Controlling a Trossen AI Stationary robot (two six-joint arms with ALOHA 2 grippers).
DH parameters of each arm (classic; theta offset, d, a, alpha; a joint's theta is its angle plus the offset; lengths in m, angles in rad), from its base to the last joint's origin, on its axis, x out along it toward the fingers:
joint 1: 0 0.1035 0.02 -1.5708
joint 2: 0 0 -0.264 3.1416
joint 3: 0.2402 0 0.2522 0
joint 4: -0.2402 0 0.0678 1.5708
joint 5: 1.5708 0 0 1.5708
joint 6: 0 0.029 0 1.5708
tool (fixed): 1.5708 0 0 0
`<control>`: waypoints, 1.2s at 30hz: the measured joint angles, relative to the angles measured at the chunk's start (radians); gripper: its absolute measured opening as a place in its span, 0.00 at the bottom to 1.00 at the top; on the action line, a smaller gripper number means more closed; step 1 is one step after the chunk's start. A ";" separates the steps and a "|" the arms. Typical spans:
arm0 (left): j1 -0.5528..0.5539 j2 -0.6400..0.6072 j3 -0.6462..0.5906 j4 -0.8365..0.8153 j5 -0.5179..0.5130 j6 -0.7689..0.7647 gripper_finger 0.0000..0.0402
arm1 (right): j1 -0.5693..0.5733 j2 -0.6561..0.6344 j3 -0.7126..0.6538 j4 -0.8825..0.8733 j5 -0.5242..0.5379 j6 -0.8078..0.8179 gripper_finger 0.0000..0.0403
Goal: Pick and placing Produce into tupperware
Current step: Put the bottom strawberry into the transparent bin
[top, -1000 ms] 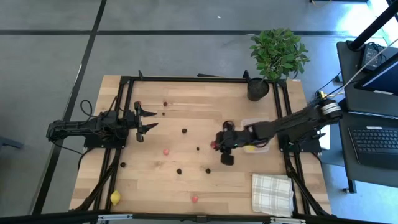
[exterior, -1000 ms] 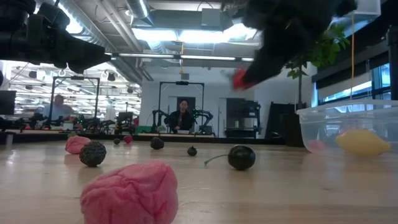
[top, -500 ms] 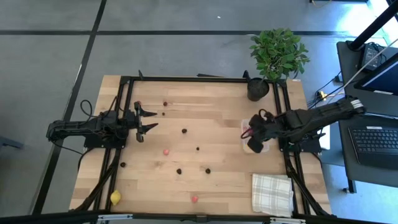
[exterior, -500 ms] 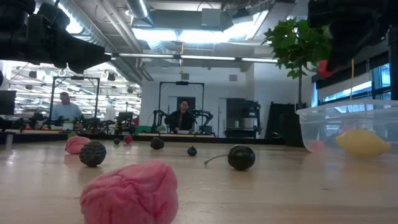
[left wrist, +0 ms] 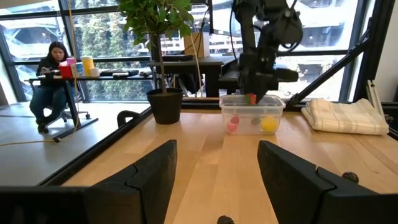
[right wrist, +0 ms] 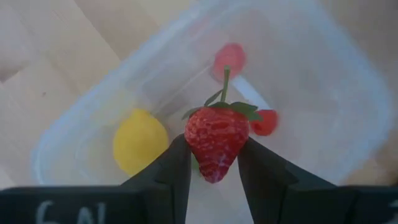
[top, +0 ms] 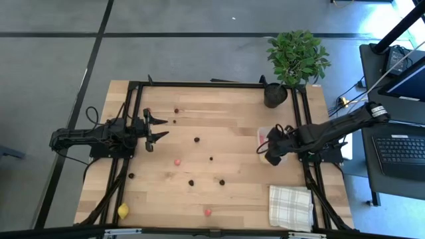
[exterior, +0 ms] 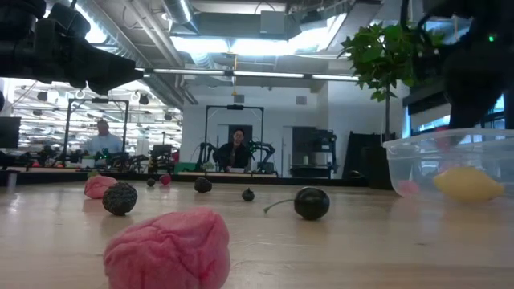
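My right gripper (right wrist: 214, 163) hangs over the clear tupperware (right wrist: 323, 74), shut on a red strawberry (right wrist: 214, 140) with a green stalk. The tub (top: 263, 135) stands at the table's right side and holds a yellow lemon (right wrist: 140, 142) and two red-pink pieces (right wrist: 229, 57). The left wrist view shows the right gripper above the tub (left wrist: 252, 116). More produce lies scattered on the wood: a pink piece (top: 177, 161), dark berries (top: 191, 182), a lemon (top: 123, 211). My left gripper (top: 162, 127) waits open at the table's left. My right gripper pinches the strawberry's body (right wrist: 198, 144) between its two fingers, one on each side, coming from above and pointing down into the tub. The strawberry is lifted clear above the tub's inside, its stalk end pointing away from the gripper.
A potted plant (top: 279, 93) stands just beyond the tub at the far right. A white checked cloth (top: 290, 206) lies at the near right corner. A black frame (top: 199, 84) runs around the table. People sit in the room beyond the table.
My right gripper has carried the strawberry from the table's middle toward its right edge, arriving above the tub and sinking lower over it. It has stayed shut on the strawberry. The left arm has kept still.
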 joint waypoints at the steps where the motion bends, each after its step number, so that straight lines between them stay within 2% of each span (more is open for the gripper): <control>1: 0.000 0.000 0.000 0.000 0.000 0.000 0.54 | 0.000 0.000 -0.019 0.032 -0.008 0.000 0.30; 6: 0.000 0.000 0.000 0.000 0.000 0.000 0.54 | 0.000 0.000 -0.078 0.114 -0.015 -0.001 0.30; 22: 0.000 0.000 0.000 0.000 0.000 0.000 0.54 | 0.000 0.000 -0.087 0.123 -0.015 0.005 0.31; 36: 0.000 0.000 0.000 0.000 0.000 0.000 0.54 | -0.001 0.000 -0.087 0.129 -0.067 0.005 0.47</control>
